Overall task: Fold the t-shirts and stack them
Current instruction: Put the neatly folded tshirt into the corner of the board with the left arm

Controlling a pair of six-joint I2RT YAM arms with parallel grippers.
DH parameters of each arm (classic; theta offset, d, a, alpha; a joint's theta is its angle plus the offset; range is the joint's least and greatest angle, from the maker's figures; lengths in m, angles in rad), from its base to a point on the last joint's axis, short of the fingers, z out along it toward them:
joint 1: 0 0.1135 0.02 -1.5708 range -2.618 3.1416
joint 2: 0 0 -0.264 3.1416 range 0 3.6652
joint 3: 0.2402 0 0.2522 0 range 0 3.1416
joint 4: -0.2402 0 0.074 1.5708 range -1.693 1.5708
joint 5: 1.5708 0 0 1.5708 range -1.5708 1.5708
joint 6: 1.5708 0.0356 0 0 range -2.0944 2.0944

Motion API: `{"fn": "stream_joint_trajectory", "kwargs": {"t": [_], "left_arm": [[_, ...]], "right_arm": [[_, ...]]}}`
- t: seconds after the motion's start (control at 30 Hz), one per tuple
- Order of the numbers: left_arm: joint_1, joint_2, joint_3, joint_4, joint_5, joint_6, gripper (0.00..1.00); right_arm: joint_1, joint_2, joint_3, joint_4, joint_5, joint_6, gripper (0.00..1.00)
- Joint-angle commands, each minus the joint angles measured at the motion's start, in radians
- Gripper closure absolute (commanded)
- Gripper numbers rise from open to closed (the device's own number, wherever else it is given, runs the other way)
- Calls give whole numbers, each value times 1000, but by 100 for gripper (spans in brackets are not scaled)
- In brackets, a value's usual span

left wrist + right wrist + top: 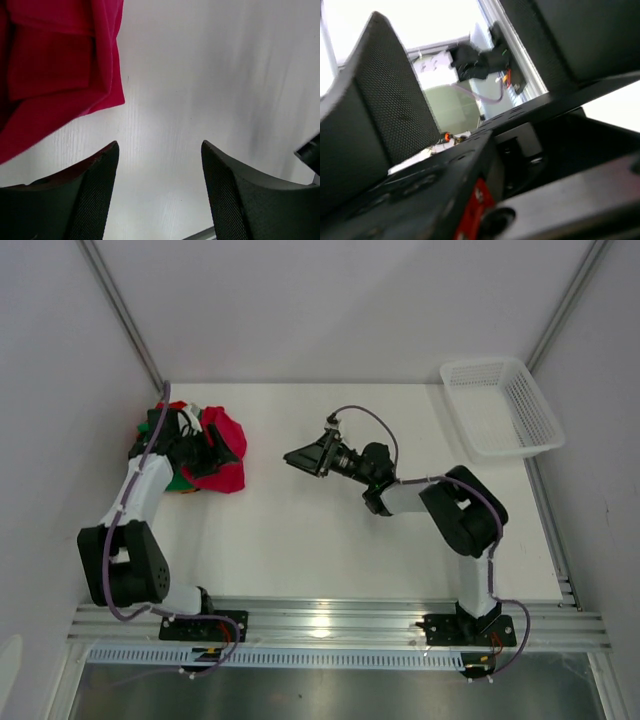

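Closest to the lens, in the left wrist view: two black, mesh-faced fingers (95, 190) of the left claw (159, 150), spread apart, with only white desk (210, 75) showing between them. Up and to the left of the left finger: folds of a crimson t-shirt (55, 65) lying on the desk, clear of both fingers in this view.

Seen from above: the same claw low over a heap of t-shirts (215, 455) near the far left corner of the desk. Crimson cloth on the right side of the heap, a sliver of a green t-shirt (178, 480) at its near edge, a scrap of red at its far edge, the rest hidden under the arm.

Right claw (298, 458) above mid-desk, well apart from the heap and pointing left toward it. Fingers wide apart in its own wrist view, clamped on nothing, with the arm's black body filling the lower part of that view.

White mesh basket (543, 405) at the far right corner, well apart from the heap. Both arm bases bolted to an aluminium rail (330, 625) along the near edge.
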Motion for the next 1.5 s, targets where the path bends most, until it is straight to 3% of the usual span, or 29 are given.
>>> {"fn": "stream_joint_trajectory", "kwargs": {"t": [0.0,0.2,0.37,0.5,0.83,1.47], "left_arm": [[-26,100,150,-15,-57,42,31],[-116,203,302,-21,52,-33,31],[-299,314,405,-42,3,-27,31],[-366,398,479,-105,-93,8,31],[-299,422,505,-196,-448,82,32],[-224,451,477,-199,-680,158,32]], "right_arm": [[16,-157,-82,-43,-62,-144,34],[59,-283,-118,-263,-50,-301,34],[64,-231,-112,-157,-51,-214,34],[67,-226,-90,-160,-47,-210,34],[42,-344,-124,-286,-36,-299,34],[11,-459,-163,-363,-16,-327,34]]}}
